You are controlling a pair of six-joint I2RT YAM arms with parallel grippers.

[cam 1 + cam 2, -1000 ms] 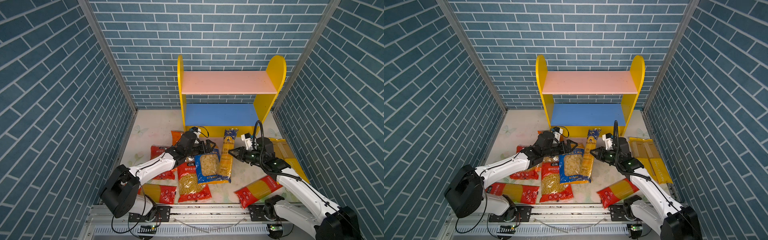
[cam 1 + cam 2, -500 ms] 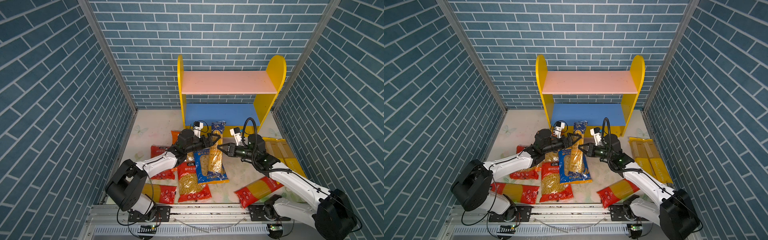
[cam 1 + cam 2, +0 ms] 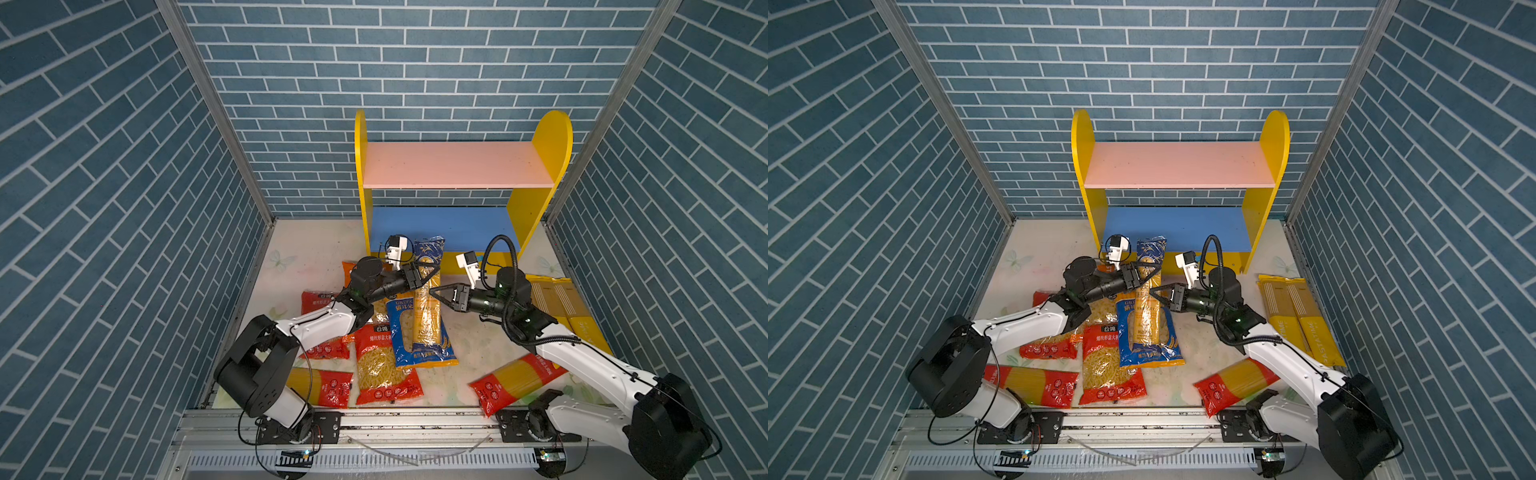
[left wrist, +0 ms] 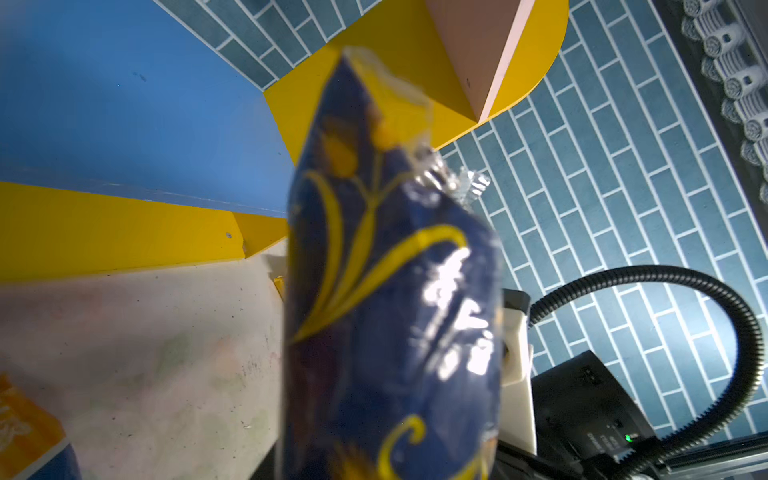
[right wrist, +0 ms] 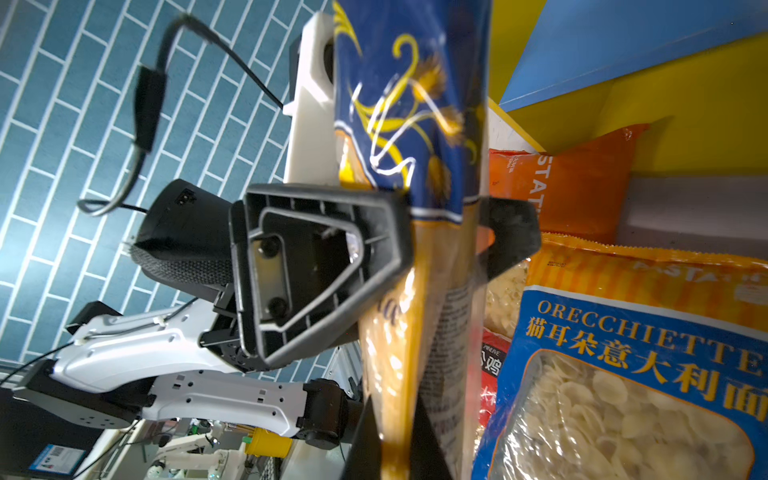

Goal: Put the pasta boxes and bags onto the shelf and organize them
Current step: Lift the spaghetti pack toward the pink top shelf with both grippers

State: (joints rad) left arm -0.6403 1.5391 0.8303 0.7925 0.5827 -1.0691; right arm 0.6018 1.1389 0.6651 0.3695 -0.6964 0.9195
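Left hand is closing on the dark blue spaghetti pack. In the right wrist view its two fingers sit on opposite sides of the pack, right where the blue printed end meets the clear part. Right hand is clenched on the same pack, coming in from the opposite side and gripping the clear yellow part just past the left hand. The pack's blue end sticks out beyond the left hand toward the shelf. Its clear end runs the other way, past the right hand and over the blue-yellow orecchiette bag; cannot tell whether it touches that bag. The shelf stands on the worktop on the far side of both hands from the arm bases, its blue lower board nearest the hands and its pink upper board above. An orange bag and a red bag lie flat beneath the left hand's wrist. A red fusilli bag lies beside the orecchiette bag, back toward the left arm's base. One red spaghetti pack lies by that base, and a second red spaghetti pack lies under the right forearm. The yellow PASTATIME packs lie side by side outboard of the right hand's wrist.
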